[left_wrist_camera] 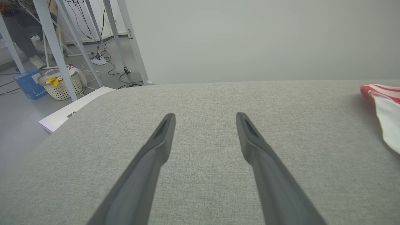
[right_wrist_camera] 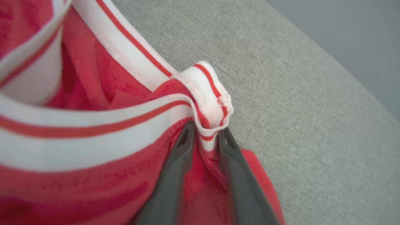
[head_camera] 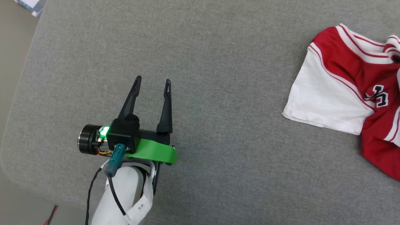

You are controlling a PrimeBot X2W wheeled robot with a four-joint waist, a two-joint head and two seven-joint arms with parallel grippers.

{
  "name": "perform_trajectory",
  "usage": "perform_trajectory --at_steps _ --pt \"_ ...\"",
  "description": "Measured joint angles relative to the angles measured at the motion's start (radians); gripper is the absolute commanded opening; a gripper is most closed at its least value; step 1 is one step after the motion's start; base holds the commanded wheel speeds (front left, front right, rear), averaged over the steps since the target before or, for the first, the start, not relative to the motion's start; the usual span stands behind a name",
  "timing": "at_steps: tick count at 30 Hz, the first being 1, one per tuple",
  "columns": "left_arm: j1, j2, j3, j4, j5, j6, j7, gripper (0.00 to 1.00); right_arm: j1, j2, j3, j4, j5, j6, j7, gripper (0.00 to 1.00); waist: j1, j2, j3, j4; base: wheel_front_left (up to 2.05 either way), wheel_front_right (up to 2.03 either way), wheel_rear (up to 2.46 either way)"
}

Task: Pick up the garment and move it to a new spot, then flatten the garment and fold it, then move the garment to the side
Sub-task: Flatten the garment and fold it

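Over on the left, the left gripper [head_camera: 153, 79] hangs with its two fingers spread wide and nothing between them, bare grey cushion [head_camera: 225, 131] beneath. The garment [head_camera: 337, 78] lies well off to its right, rumpled, one white sleeve reaching toward it. Farther right, the right gripper [right_wrist_camera: 206, 128] has a fold of the red-and-white collar [right_wrist_camera: 209, 93] standing up between its fingertips; the close view is soft, so I cannot tell whether they are biting on it or letting go. A hold on so thin a ridge could slip, and a lift by the collar alone would leave the shirt hanging bunched, harder to flatten. The cushion's edge runs just beyond those fingers, so a careless drag might send cloth over it. Writing: black-and-white lettering on the chest, partly folded under and unreadable; the tag on the left forearm [head_camera: 125, 200] is too small to read
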Motion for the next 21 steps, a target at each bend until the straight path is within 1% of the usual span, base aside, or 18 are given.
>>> perform_trajectory --at_steps 4,6,9,10,15,18,21 --pt "0.007 0.002 0.020 0.005 0.008 -0.001 0.000 1.00 0.034 0.008 -0.001 -0.018 0.007 0.001 -0.157 1.00 0.0000 0.0000 -0.033 -0.018 0.00 0.00 0.00" --pt "0.015 0.005 0.032 0.004 0.010 -0.005 0.000 1.00 0.056 0.012 -0.027 -0.028 0.002 0.001 -0.232 1.00 0.0000 0.0000 -0.049 -0.032 0.00 0.00 0.00" --pt "0.020 0.015 0.049 0.000 0.014 -0.012 0.000 1.00 0.102 0.034 -0.095 -0.049 -0.020 0.001 -0.341 1.00 0.0000 0.0000 -0.073 -0.058 0.00 0.00 0.00" --pt "0.020 0.019 0.056 -0.002 0.016 -0.017 0.000 1.00 0.122 0.050 -0.126 -0.059 -0.028 0.001 -0.377 1.00 0.0000 0.0000 -0.081 -0.068 0.00 0.00 0.00" --pt "0.009 0.038 0.081 -0.009 0.016 -0.045 0.000 1.00 0.239 0.131 -0.281 -0.126 -0.095 0.001 -0.492 1.00 0.0000 0.0000 -0.119 -0.115 0.00 0.00 0.00" --pt "-0.029 0.046 0.093 -0.007 0.004 -0.074 0.000 1.00 0.318 0.189 -0.386 -0.185 -0.154 0.001 -0.546 1.00 0.0000 0.0000 -0.141 -0.142 0.00 0.00 0.00" --pt "-0.092 0.066 0.087 0.021 -0.012 -0.116 0.000 1.00 0.418 0.265 -0.483 -0.274 -0.222 0.001 -0.575 1.00 0.0000 0.0000 -0.162 -0.169 0.00 0.00 0.00"
